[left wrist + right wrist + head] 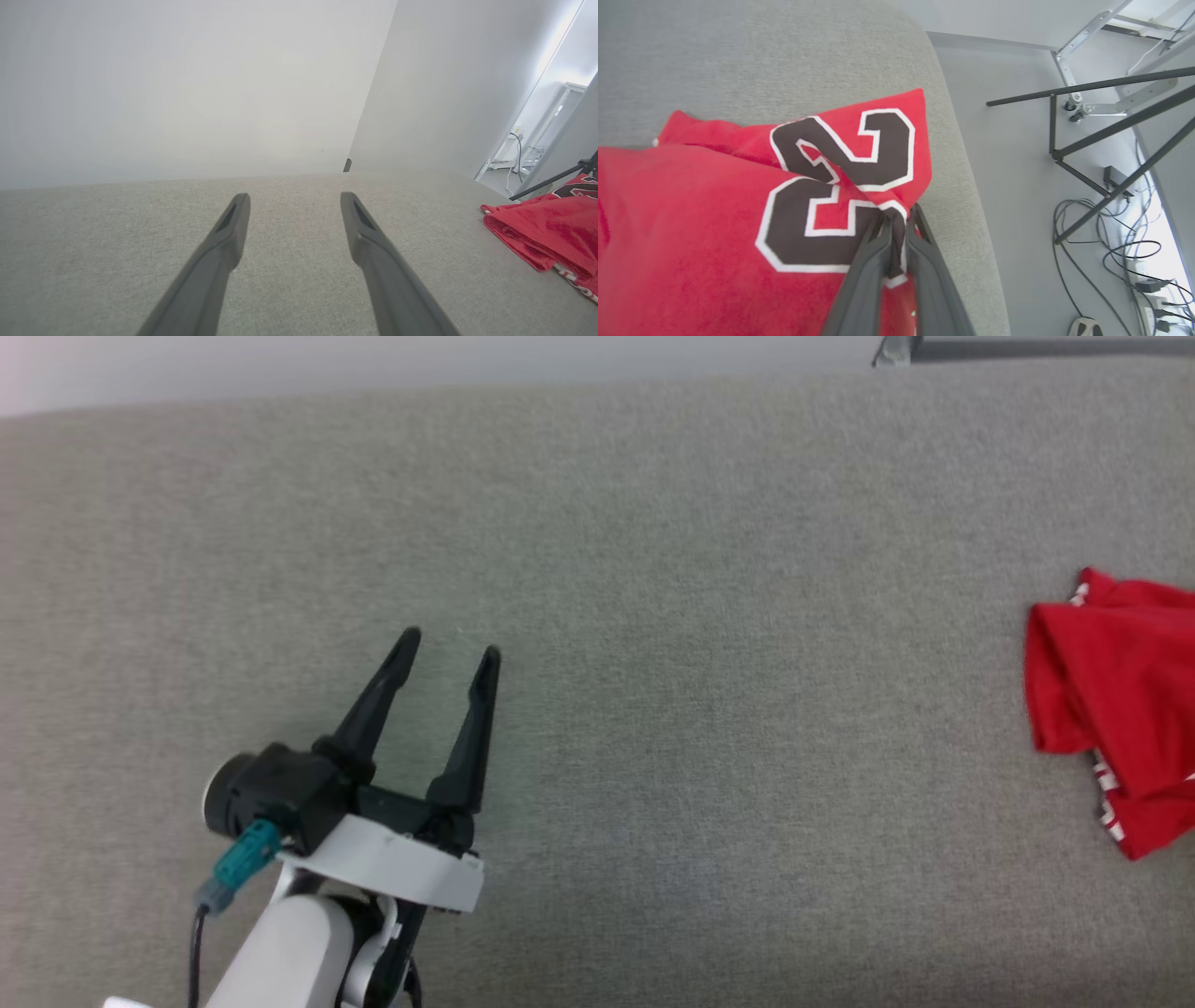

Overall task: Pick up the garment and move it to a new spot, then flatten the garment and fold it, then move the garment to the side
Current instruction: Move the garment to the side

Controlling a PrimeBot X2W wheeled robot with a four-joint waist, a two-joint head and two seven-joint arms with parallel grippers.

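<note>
Right pincer: your right gripper (900, 220) is pinching its two dark fingers narrow on a fold of cloth, right at the lower tip of the printed numerals.
Held thing: the red jersey-knit garment with black, white-outlined numbers (691, 210) is spreading away from those fingertips toward the left of the wrist view, bunched and folded over itself.
Under it: the grey woven surface (784, 46) is carrying the garment, and its rounded edge is running just beside the pincer's right.
Left pincer: your left gripper (451, 647) is hanging wide and empty, well apart, with the garment lying off to its right.
Long axis: you are looking at too crumpled a heap to tell.
Nearer arm: the right one, I judge, so the carry to a new spot is falling to it.
Beyond the edge: black stand legs (1125, 120) and loose cables (1078, 205) are lying on the floor.
</note>
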